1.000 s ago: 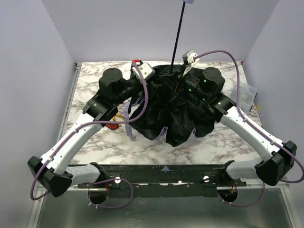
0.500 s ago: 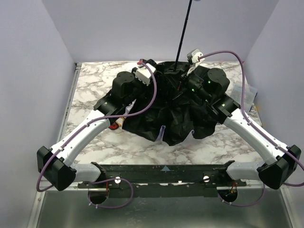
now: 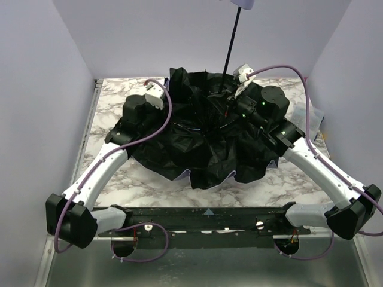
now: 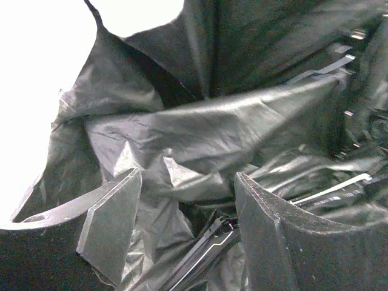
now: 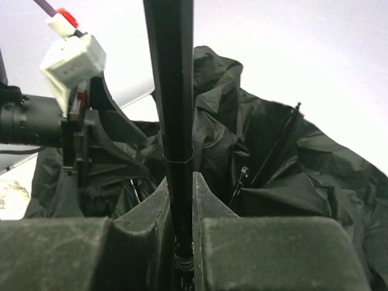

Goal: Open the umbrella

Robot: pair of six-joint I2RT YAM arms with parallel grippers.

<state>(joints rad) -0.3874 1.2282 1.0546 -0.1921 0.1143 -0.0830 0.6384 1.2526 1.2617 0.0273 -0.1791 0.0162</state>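
The umbrella (image 3: 203, 146) lies upside down on the table, its black inside spread upward and a thin lavender edge showing at the front. Its black shaft (image 3: 231, 48) rises toward the back wall to the lavender handle (image 3: 246, 3). My right gripper (image 3: 230, 95) is shut on the shaft low down; in the right wrist view the shaft (image 5: 173, 91) runs up from between its jaws (image 5: 180, 179). My left gripper (image 4: 188, 176) stands open at the canopy's left back part, with crumpled black fabric (image 4: 200, 133) and metal ribs (image 4: 206, 248) lying loose between the fingers.
The marble tabletop (image 3: 119, 173) is walled by lavender panels on the left, back and right. A pale pouch-like thing (image 3: 314, 116) lies at the right edge. A black rail (image 3: 209, 216) runs along the near edge. The right wrist camera (image 5: 71, 60) sits close beside the shaft.
The canopy has spread much wider, to the left and toward the back. My left gripper has moved left, away from the shaft. The right gripper has kept its hold.
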